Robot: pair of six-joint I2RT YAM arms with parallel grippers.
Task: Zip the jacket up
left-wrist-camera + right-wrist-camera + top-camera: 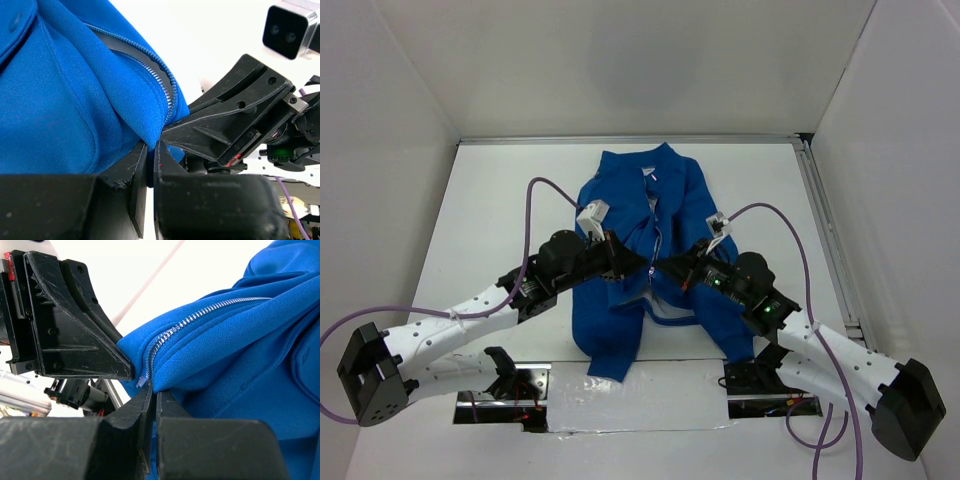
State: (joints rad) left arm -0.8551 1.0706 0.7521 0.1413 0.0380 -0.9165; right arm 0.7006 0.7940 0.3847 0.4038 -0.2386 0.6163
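The royal-blue jacket lies on the white table, collar at the far end, front open with its pale lining showing. My left gripper is shut on the bottom edge of one front panel, beside the zipper teeth. My right gripper is shut on the bottom edge of the other panel, just below its zipper teeth. The two grippers meet tip to tip near the hem, holding the fabric well above the table. The slider is not visible.
White walls enclose the table on three sides. A metal rail runs along the right edge. Purple cables loop above both arms. The arm bases and a silver plate sit at the near edge.
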